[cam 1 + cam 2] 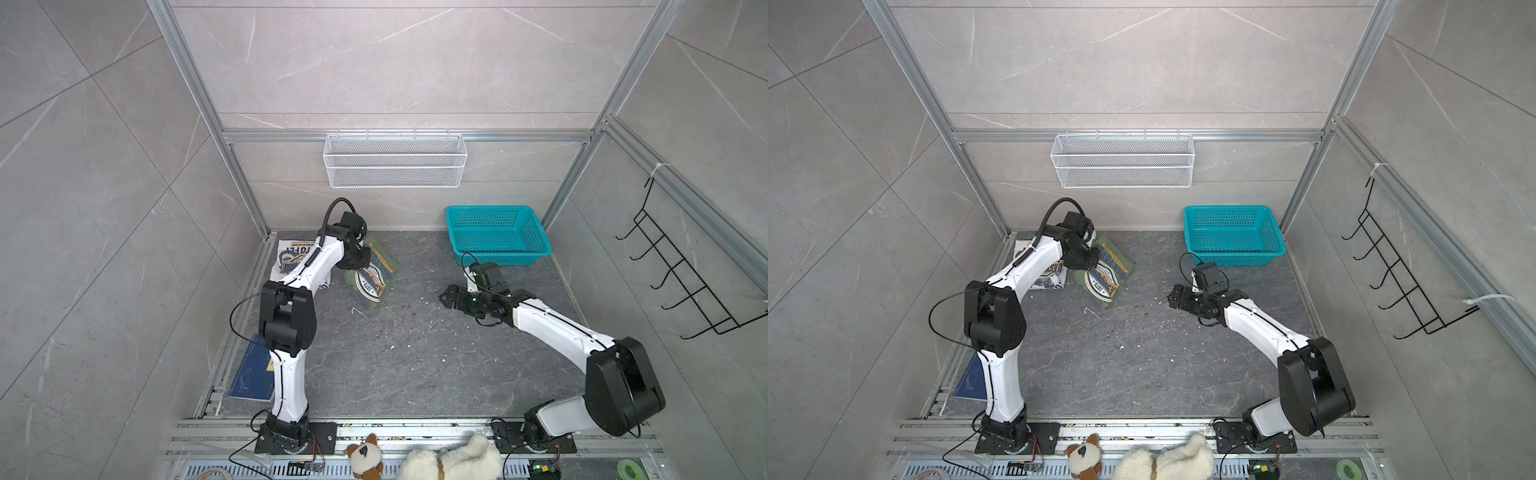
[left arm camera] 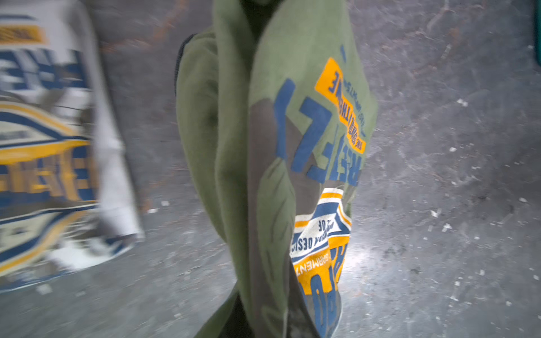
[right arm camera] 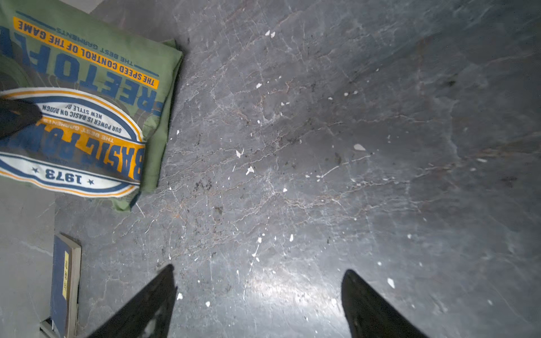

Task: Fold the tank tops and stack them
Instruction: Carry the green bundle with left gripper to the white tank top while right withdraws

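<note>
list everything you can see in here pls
green top: 1, olive, back left, folded
white top: 1, white with navy print, back left corner
teal basket: 1, teal, back right
wire basket: 1, white, back wall
hook rack: 1, black, right wall
book: 1, navy, left edge
plush toys: 2, white and white-brown, front rail
tape roll: 1, green, front right
left tool: 1, black, shut on green top
right tool: 1, black, open, right of centre
</note>
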